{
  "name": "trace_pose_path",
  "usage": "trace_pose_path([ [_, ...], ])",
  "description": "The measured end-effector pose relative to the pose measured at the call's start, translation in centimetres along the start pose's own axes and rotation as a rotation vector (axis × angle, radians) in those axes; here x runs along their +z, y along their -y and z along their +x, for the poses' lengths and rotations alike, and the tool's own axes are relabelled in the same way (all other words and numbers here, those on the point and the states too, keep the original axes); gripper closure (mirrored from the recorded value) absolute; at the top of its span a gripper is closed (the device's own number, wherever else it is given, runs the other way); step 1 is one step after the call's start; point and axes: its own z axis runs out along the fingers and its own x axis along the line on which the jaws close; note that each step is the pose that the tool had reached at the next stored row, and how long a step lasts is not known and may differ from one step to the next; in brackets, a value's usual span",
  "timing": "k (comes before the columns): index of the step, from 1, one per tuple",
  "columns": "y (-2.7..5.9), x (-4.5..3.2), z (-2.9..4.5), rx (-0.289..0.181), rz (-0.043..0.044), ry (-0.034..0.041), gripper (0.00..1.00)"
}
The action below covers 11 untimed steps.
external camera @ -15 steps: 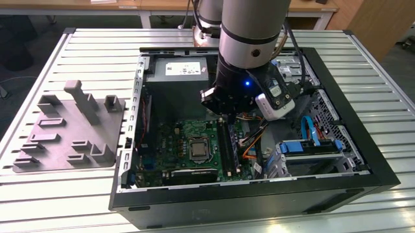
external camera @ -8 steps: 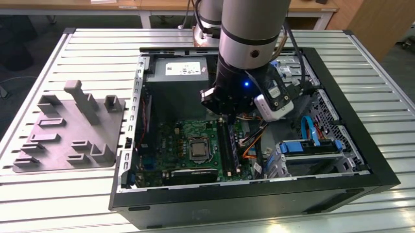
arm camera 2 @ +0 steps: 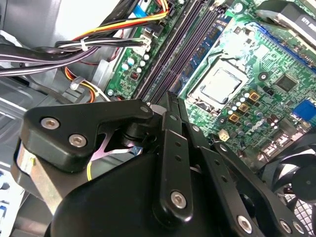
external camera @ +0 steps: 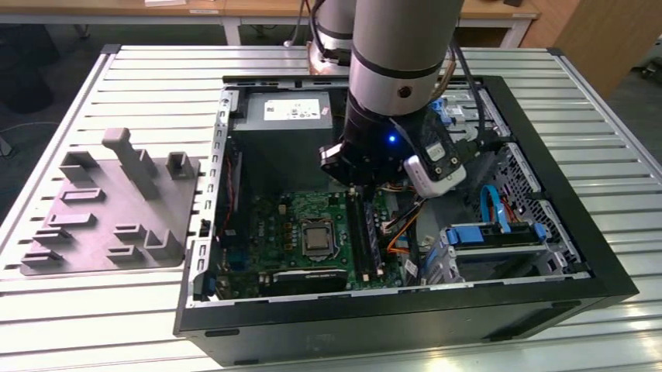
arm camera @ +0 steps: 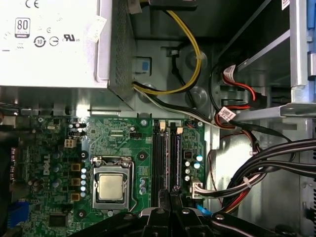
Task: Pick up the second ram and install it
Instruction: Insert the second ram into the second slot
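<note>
Slatted metal table carries an open computer case, and the arm reaches down into it. The gripper hangs low over the motherboard, with the memory slots running away directly beneath and ahead of its tips.

In both wrist views the fingertips stand drawn together with barely a seam between them. I cannot tell whether the second ram is pinched in that seam or seated in a slot under them, because the black fingers cover that spot. By my judgement it is right at the gripper. The grey fixture tray lies well apart from the gripper, outside the case.

The processor socket sits just beside the slots on one side of the gripper. A cable bundle passes near on the other side, close enough to snag.

A ram stick should handle as a light, thin, stiff board. It is easy to carry, but it is unforgiving of twisting and delicate along its contact edge and chips. The sound hold is probably across the two flat faces near the middle of the upper edge. That leaves the contact edge free and keeps the stick square to its slot. A skewed grip would likely bind, or slide on the smooth faces under pressing force.
</note>
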Motion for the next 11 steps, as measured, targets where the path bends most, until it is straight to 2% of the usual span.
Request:
trace_pose_path([
  [11, 0.18, 0.43, 0.01, 0.000, 0.0001, 0.0000, 0.88],
])
